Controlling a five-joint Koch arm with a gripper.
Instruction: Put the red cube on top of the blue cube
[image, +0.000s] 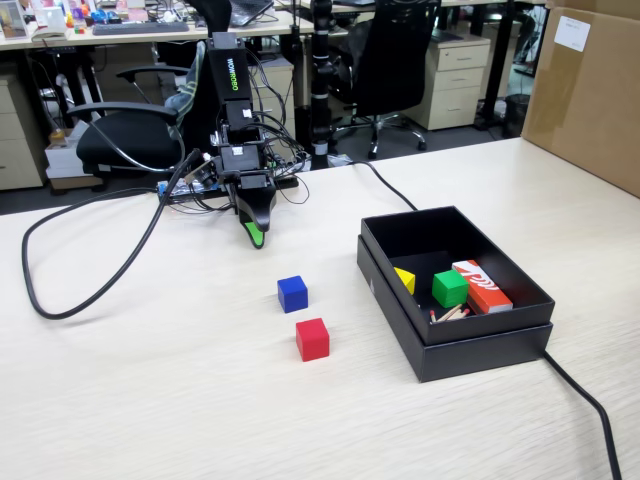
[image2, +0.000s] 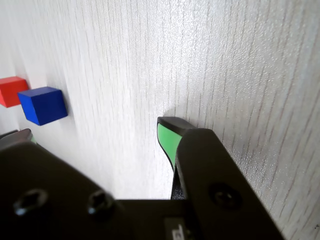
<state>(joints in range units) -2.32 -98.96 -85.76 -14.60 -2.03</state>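
The red cube (image: 312, 339) lies on the pale wooden table, just in front of the blue cube (image: 292, 293), the two a small gap apart. My gripper (image: 256, 238) hangs behind them, tips pointing down close to the tabletop, a short way back and left of the blue cube. In the wrist view the blue cube (image2: 44, 104) and the red cube (image2: 11, 91) sit at the far left edge, away from my gripper (image2: 95, 132). Its green-padded fingertips (image2: 167, 140) stand wide apart with only bare table between them, so it is open.
A black open box (image: 455, 335) stands to the right, holding a green cube (image: 449, 288), a yellow piece (image: 404, 280) and an orange-red box (image: 482, 285). Black cables run at the left (image: 60, 300) and right (image: 585, 400). A cardboard box (image: 590, 90) stands at the far right.
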